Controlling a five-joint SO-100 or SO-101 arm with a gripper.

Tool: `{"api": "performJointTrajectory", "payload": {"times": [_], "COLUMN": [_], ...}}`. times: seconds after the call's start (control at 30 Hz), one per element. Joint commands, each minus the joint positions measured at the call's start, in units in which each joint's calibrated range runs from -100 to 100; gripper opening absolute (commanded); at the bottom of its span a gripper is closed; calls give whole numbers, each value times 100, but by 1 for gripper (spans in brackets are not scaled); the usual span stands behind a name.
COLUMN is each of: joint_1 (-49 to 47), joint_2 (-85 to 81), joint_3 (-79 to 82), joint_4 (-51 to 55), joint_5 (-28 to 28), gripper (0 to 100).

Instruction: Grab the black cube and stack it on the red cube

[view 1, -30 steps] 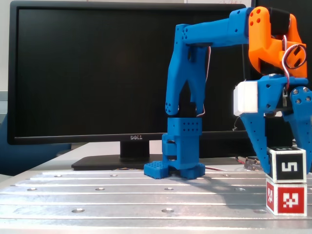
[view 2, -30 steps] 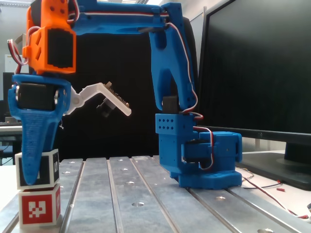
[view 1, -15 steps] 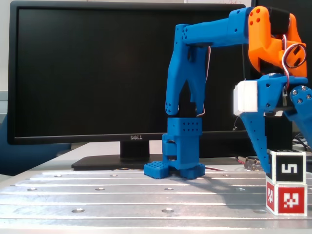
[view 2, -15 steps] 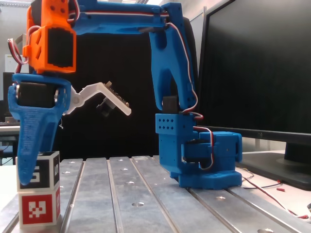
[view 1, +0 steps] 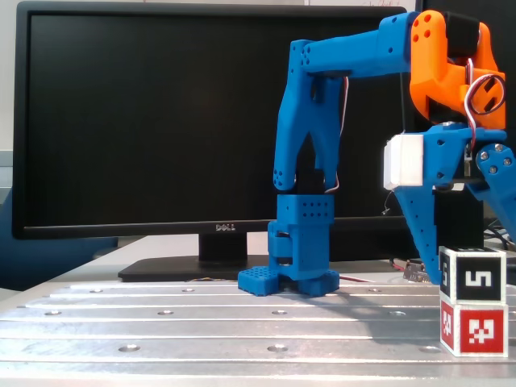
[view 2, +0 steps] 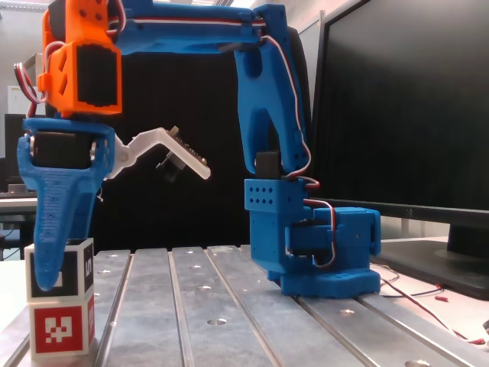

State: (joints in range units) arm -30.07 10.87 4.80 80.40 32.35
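— While the arm is reaching out like that, what do you see from your end?

— I see the blue 3D-printed arm with its upper link rising from the base and the forearm running nearly level out to the orange wrist block, where it bends sharply so the blue two-finger gripper points straight down. In the other fixed view the gripper hangs the same way, tapering to a tip.

— And the cubes?

— Right under the gripper. The small black cube with white labels bearing a "5" marker sits squarely on top of the small red cube with a white patterned label, and the red one rests on the slotted metal table. In the other view I see the black cube behind the near finger, stacked on the red cube.

— Is it clamped on the black cube?

— No, as far as I can judge. The fingers stand spread, the left one just beside the cube's left face with its tip over halfway down, the other one out past the cube's right side. I can't tell whether the left finger touches it.

— Anything else nearby?

— A black Dell monitor well behind the gripper.
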Motion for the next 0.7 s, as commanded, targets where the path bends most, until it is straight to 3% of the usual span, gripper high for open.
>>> {"api": "performJointTrajectory", "payload": {"times": [0.0,0.37,0.67], "joint_1": [21,124,139], "joint_2": [-151,-594,-619], "joint_3": [-249,-304,-1145], "joint_4": [36,318,1190], "joint_5": [21,126,163], "gripper": [33,33,33]}}
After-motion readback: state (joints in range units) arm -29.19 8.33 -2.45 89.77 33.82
